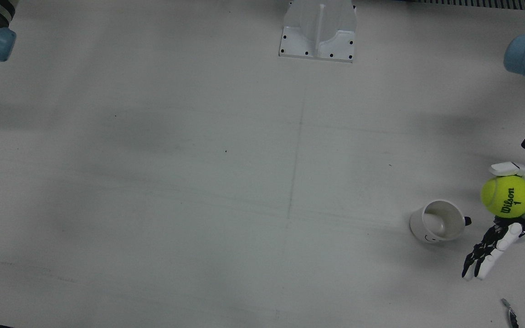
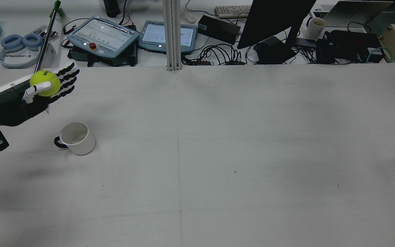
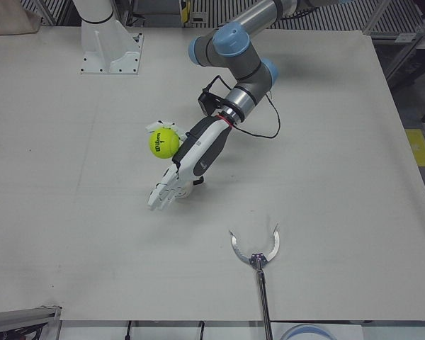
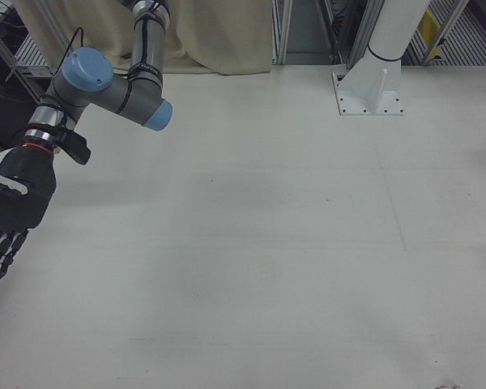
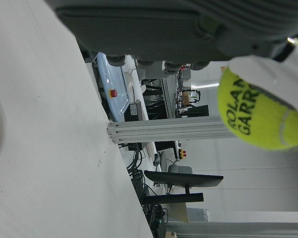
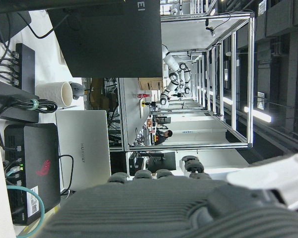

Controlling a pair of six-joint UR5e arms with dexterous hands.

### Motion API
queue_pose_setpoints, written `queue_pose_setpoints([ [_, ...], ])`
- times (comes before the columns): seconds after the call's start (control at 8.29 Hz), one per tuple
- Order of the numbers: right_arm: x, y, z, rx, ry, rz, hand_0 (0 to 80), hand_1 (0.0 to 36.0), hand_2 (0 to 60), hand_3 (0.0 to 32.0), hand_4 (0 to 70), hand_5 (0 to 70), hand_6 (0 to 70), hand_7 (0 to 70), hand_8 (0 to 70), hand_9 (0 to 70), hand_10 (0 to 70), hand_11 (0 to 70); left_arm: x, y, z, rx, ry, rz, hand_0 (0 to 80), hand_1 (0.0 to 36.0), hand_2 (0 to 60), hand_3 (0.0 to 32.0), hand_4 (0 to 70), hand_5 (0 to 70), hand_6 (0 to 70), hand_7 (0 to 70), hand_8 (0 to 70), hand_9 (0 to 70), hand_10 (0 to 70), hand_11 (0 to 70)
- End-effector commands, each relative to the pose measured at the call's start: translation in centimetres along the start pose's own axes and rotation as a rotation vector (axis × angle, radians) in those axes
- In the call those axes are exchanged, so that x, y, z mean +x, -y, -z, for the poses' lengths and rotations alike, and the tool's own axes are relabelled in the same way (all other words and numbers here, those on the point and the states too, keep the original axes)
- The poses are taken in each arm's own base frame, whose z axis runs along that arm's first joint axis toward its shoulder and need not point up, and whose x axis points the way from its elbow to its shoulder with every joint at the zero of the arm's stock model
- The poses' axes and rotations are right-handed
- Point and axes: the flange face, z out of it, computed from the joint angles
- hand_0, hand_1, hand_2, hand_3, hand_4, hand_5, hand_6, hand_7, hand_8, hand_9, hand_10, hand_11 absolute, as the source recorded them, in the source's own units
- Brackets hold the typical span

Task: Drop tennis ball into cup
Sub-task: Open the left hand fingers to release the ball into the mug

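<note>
Left hand [image 2: 29, 97] holding tennis ball [image 2: 45, 83] in air, thumb pinning ball against palm, other fingers [image 1: 483, 255] extended. Ball not yet over cup [image 2: 75, 138], standing upright and empty left of table's middle. Pickup done; alignment and release remaining. Right hand [image 4: 8, 212] idling, fingers apart, holding nothing.

A yellow-green Wilson tennis ball [image 1: 507, 196] rests in the palm above the table, while the white cup [image 1: 437, 221] with a dark handle stands upright on the table nearby.
</note>
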Motion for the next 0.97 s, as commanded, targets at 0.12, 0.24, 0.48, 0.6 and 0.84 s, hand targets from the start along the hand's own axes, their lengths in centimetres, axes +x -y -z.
queue_pose_setpoints([
  [0.12,-0.06,-0.01,0.01,0.0,0.001,0.0,0.0,0.0,0.0,0.0,0.0,0.0,0.0,0.0,0.0,0.0,0.0,0.0,0.11,-0.09,0.05,-0.003,-0.002,0.001,0.0,0.4,35.8,7.2,0.0,0.0,0.0,4.9,0.0,0.0,0.0,0.0],
  [0.24,0.02,0.0,0.0,0.0,0.0,0.0,0.0,0.0,0.0,0.0,0.0,0.0,0.0,0.0,0.0,0.0,0.0,0.0,0.09,-0.01,0.13,0.0,-0.002,0.003,0.0,0.2,34.2,7.6,0.0,0.0,0.0,4.6,0.0,0.0,0.0,0.0],
  [0.48,0.02,0.0,0.0,0.0,0.0,0.0,0.0,0.0,0.0,0.0,0.0,0.0,0.0,0.0,0.0,0.0,0.0,0.0,0.0,0.36,0.23,-0.021,-0.007,0.005,0.0,0.2,34.0,7.6,0.0,0.0,0.0,4.7,0.0,0.0,0.0,0.0],
  [0.6,-0.06,-0.01,0.01,0.0,0.001,0.0,0.0,0.0,0.0,0.0,0.0,0.0,0.0,0.0,0.0,0.0,0.0,0.0,-0.03,0.48,0.22,-0.025,-0.008,0.005,0.0,0.0,32.3,7.8,0.0,0.0,0.0,4.6,0.0,0.0,0.0,0.0],
  [0.84,0.02,0.0,0.0,0.0,0.0,0.0,0.0,0.0,0.0,0.0,0.0,0.0,0.0,0.0,0.0,0.0,0.0,0.0,-0.04,0.85,0.05,-0.04,-0.013,0.008,0.0,0.0,26.3,6.4,0.0,0.0,0.0,6.7,0.0,0.0,0.0,0.0],
])
